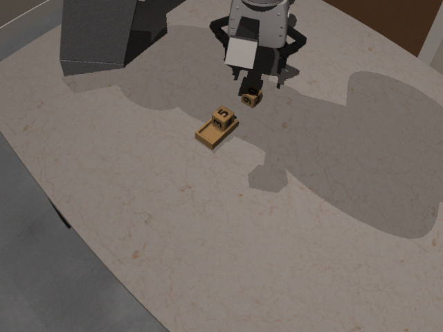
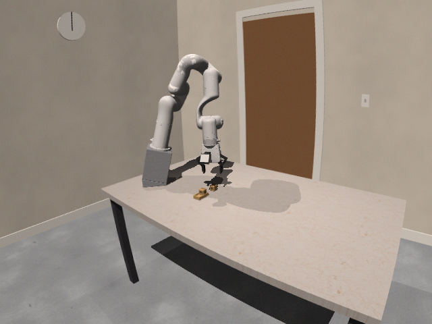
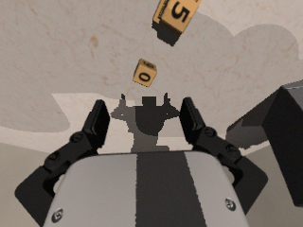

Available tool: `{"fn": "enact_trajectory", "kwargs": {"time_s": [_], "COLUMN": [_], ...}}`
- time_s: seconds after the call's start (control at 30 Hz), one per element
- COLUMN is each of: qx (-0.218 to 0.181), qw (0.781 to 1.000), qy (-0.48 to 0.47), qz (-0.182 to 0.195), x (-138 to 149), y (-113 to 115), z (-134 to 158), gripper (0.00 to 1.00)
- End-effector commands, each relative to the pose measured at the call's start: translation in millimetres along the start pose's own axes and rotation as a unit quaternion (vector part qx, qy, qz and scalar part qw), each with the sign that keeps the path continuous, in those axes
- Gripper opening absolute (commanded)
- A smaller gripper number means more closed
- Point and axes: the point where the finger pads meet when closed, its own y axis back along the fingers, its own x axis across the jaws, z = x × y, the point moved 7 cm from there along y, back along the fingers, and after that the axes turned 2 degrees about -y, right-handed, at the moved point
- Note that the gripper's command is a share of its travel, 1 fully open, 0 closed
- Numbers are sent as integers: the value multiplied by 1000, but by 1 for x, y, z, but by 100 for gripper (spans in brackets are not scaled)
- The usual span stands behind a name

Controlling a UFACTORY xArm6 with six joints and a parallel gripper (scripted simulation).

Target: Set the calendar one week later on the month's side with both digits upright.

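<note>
A small wooden tray (image 1: 214,133) lies flat on the table. One wooden cube (image 1: 223,118) stands in its far end, with 5 on top and 3 on a side; its near end holds nothing. The second cube (image 1: 251,97) lies on the table behind the tray, apart from it, with 0 on top and 9 on a side. My gripper (image 1: 258,77) hangs above the table just behind this loose cube, fingers wide open and empty. In the wrist view the loose cube (image 3: 145,73) lies ahead of the open fingers, and the cube with 5 (image 3: 176,16) is at the top edge.
The arm's grey base block (image 1: 96,34) stands at the back left of the table. The table's front left edge (image 1: 71,228) runs diagonally. A door (image 2: 281,90) is in the far wall.
</note>
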Motion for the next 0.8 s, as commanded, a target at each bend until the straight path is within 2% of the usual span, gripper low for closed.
{"fn": "enact_trajectory", "kwargs": {"time_s": [0.0, 0.1, 0.17, 0.33, 0.47, 0.5, 0.77], "qx": [1, 1, 2, 3, 3, 3, 3], "qw": [996, 996, 989, 976, 973, 973, 973], "qy": [-86, -89, -149, -217, -229, -229, -229], "qz": [15, 15, 15, 15, 15, 15, 15], "x": [-3, -3, -3, -2, -2, -2, -2], "y": [-1, -1, -2, -3, -3, -3, -3], "z": [0, 0, 0, 0, 0, 0, 0], "gripper": [100, 100, 100, 100, 100, 47, 47]}}
